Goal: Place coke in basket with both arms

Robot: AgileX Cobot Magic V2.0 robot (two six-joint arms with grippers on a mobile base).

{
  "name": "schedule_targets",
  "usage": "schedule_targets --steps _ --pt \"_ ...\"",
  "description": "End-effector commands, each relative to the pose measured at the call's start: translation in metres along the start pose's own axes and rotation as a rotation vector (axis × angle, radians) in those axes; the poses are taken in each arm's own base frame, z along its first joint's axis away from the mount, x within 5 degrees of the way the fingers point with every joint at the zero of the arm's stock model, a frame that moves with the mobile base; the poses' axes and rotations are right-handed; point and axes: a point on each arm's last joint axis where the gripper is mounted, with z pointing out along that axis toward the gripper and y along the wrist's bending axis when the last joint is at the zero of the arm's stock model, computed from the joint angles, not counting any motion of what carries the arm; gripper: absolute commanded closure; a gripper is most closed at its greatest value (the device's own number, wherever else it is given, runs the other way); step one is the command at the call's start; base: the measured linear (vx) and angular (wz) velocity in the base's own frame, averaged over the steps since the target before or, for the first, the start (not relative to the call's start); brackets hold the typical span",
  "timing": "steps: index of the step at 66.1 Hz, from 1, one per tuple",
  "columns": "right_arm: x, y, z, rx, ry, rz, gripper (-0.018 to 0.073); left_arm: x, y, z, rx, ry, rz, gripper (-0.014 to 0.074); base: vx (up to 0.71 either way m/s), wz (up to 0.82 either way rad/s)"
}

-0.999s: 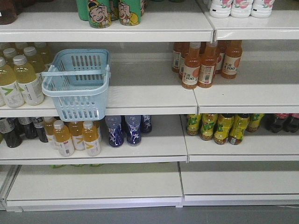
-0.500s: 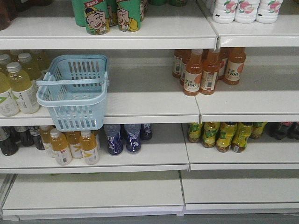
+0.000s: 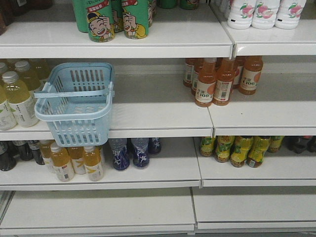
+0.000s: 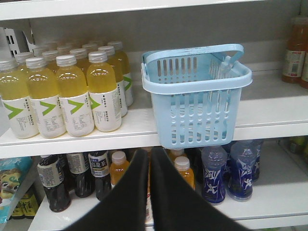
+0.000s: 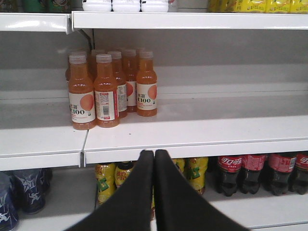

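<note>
Pale blue slotted basket [image 3: 74, 132] overhangs the white shelf [image 3: 158, 106].

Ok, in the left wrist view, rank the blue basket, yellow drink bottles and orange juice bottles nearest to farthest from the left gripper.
1. Blue basket, just above and right of the left gripper.
2. Yellow drink bottles, upper left.
3. Orange juice bottles, far right.

White shelf [image 3: 158, 111]: basket [image 3: 74, 131], juice bottles [image 3: 205, 86]
</note>
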Motion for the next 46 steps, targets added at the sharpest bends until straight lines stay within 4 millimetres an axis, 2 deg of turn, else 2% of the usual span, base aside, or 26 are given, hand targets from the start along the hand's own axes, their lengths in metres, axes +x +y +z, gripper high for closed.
schedule_targets --steps 1,46 --pt "-0.0041 -0.0003 -0.0008 0.008 -0.072 -0.011 0.0569 -0.0192 -0.0011 -0.0046 0.012 -0.131 -0.010 0.0603 0.05 0.00" --pt "-0.0041 -0.0003 -0.0008 0.008 -0.072 -0.011 0.0569 -0.0192 -0.0011 -0.0046 0.012 -0.131 -0.010 0.0603 0.01 0.00"
